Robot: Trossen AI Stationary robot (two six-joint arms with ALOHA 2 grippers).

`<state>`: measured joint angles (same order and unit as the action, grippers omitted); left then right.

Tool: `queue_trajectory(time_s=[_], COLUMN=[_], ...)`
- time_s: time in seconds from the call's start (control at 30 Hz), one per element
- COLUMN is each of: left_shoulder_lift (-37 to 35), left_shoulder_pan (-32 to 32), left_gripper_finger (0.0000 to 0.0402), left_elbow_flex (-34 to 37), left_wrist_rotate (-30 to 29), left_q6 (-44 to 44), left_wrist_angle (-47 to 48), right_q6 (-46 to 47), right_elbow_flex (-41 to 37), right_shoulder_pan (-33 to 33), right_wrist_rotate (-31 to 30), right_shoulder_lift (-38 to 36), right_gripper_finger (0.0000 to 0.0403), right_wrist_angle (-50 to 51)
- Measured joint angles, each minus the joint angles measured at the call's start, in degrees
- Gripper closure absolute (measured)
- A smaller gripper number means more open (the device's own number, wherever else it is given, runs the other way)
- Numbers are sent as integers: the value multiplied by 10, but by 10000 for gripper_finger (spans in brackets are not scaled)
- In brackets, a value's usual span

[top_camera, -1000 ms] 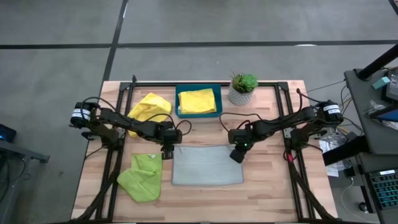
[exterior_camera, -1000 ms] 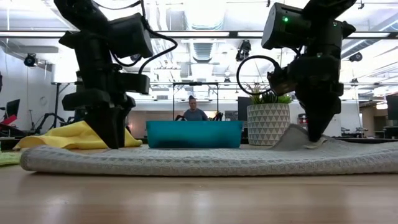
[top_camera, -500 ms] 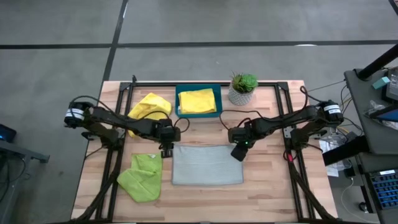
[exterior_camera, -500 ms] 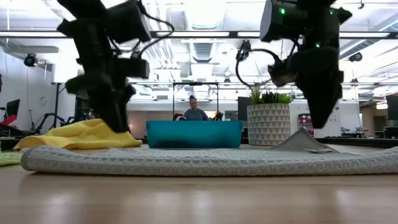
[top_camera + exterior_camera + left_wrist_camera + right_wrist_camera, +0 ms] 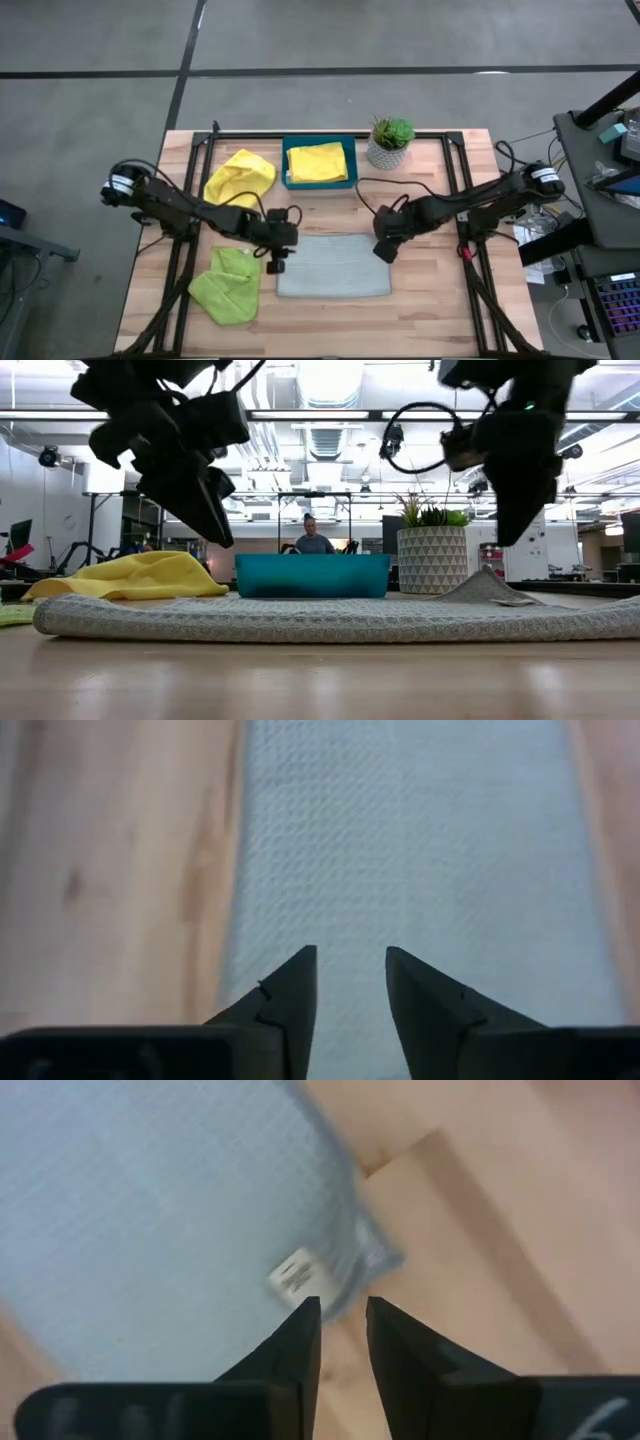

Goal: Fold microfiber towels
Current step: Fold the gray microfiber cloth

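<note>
A grey towel (image 5: 333,266) lies flat on the table as a wide rectangle. Its far right corner (image 5: 487,586), which carries a small white label (image 5: 293,1276), stands puckered up. My left gripper (image 5: 350,960) hangs open above the towel's left edge (image 5: 279,268), fingers slanting down, nothing between them. My right gripper (image 5: 343,1308) hovers above the puckered corner, open by a narrow gap, clear of the cloth (image 5: 515,525). A lime green towel (image 5: 228,283) lies crumpled at the near left. One yellow towel (image 5: 240,175) lies crumpled at the far left, and another (image 5: 317,161) sits in the teal tray (image 5: 285,170).
A potted plant (image 5: 390,143) in a white pot stands at the far edge, right of the tray. Black frame rails (image 5: 178,270) run along both sides of the table. Bare wood (image 5: 430,300) shows right of and in front of the grey towel. A person (image 5: 314,540) sits far behind the table.
Both grippers have risen off the grey towel. My right gripper let go of the far right corner, which stays puckered up. My left gripper lifted from the left edge, shifted toward the table's near edge and tipped so its fingers slant. The towel has kept its place.
</note>
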<state>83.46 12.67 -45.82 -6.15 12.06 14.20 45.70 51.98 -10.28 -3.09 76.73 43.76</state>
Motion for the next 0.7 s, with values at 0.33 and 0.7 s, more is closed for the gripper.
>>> queue_trajectory(time_s=[0.33,0.7], left_shoulder_lift=[86,166], left_shoulder_pan=[60,60], left_gripper_finger=[358,389], left_elbow_flex=[0,-12], left_wrist_rotate=[-9,-22], left_q6=[85,117], left_wrist_angle=[-135,-161], right_q6=[79,14], right_elbow_flex=[-65,-112], right_shoulder_pan=[-101,-130], right_wrist_rotate=[0,-159], right_shoulder_lift=[-59,10], right_gripper_finger=[301,349], right_wrist_angle=[-104,-248])
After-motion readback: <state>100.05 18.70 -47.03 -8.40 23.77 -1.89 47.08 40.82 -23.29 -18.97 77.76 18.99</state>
